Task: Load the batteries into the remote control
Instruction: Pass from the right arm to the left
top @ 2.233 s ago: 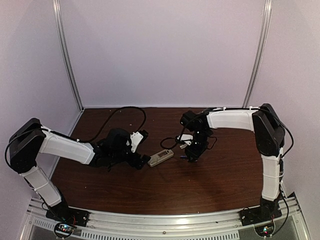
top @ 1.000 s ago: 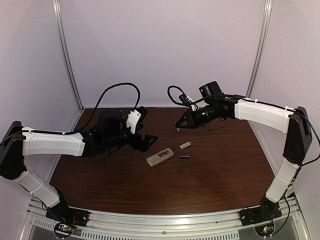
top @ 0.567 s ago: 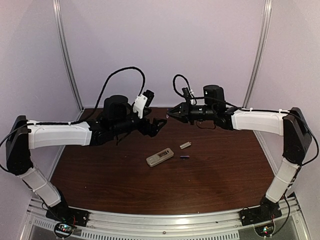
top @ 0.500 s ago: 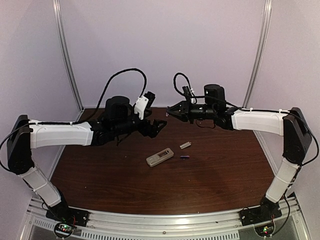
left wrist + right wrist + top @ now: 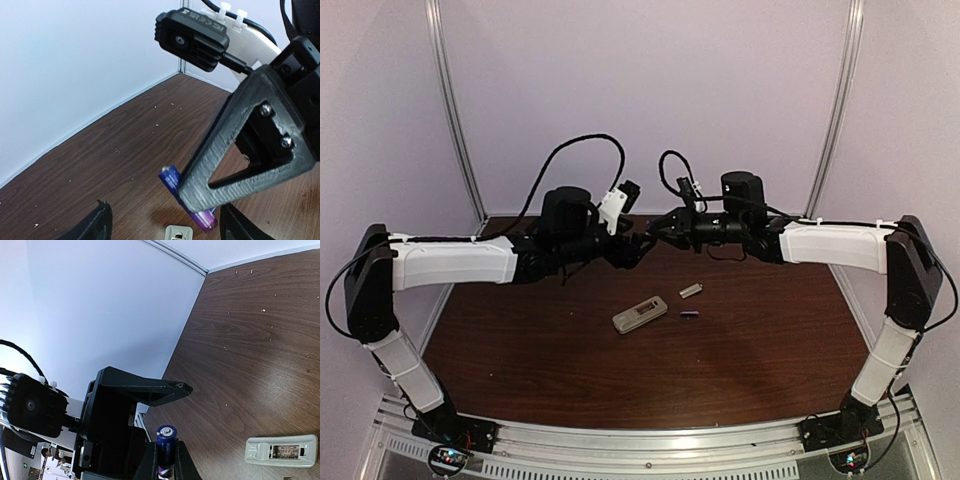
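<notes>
My right gripper (image 5: 661,227) is shut on one battery (image 5: 166,444), a purple-black cylinder that stands up between its fingers. It holds the battery high above the back of the table. My left gripper (image 5: 644,244) is open and empty, its jaws on either side of that battery (image 5: 192,201) without touching it. The second battery (image 5: 688,315) lies on the table just right of the remote control (image 5: 640,315). The remote lies back up with its battery bay open (image 5: 281,450).
The small beige cover piece (image 5: 690,291) lies behind the second battery. A beige piece (image 5: 178,234) shows at the bottom edge of the left wrist view. The brown table (image 5: 570,370) has white walls behind and a metal rail in front.
Both arms have risen from the table and come together in mid-air. My right gripper has carried a battery up, and my open left gripper has closed in around it.
</notes>
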### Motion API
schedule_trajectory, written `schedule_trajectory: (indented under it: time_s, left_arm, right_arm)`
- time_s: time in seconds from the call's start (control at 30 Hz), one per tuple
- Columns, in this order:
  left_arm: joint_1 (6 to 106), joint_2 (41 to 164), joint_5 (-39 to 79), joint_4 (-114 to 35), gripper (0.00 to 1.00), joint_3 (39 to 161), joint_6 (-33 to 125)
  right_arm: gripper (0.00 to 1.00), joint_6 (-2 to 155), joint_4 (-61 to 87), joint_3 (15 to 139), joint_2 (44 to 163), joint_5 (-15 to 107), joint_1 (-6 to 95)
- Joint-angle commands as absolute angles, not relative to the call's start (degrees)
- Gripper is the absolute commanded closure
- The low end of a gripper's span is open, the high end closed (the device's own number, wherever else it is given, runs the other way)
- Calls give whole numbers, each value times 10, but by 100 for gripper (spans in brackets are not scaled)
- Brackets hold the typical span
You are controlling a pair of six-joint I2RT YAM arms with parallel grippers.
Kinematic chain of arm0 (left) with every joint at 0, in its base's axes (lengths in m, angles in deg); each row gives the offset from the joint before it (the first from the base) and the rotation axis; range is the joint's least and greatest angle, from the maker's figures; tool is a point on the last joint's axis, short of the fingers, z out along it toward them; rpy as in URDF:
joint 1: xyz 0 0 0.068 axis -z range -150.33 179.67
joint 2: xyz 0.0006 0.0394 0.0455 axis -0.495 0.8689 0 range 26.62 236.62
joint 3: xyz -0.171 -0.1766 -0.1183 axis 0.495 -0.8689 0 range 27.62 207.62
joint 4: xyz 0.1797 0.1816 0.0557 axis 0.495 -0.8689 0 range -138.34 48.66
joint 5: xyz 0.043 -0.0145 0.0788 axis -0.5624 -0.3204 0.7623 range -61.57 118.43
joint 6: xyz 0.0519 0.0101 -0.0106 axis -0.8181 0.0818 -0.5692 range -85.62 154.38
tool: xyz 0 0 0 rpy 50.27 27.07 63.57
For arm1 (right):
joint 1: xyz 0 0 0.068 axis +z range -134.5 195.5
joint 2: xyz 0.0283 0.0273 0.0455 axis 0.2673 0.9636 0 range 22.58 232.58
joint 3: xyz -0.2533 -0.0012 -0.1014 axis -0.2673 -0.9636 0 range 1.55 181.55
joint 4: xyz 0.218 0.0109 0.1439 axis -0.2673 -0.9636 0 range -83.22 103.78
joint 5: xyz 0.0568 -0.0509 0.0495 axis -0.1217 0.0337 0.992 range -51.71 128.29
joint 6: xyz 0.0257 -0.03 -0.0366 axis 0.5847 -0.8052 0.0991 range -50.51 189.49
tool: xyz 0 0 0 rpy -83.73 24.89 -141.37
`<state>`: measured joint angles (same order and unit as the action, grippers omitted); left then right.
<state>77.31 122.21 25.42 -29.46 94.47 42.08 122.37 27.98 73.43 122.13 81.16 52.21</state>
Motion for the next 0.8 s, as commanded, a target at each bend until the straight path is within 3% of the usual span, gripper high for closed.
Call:
schedule_trajectory:
  time_s: [0.0,0.3,0.53,0.77]
  left_arm:
    - [773,1237,256,-292,27,968,412]
    - [773,1243,246,-301,44,972,421]
    - [773,1244,246,-299,70,974,420]
    - [773,1246,249,-300,85,974,421]
  right_arm:
    - [100,1205,262,744,1220,816,529]
    - [100,1199,257,739,1212,813,533]
    - [100,1198,254,740,1214,818,536]
    - [100,1198,256,739,1214,820,537]
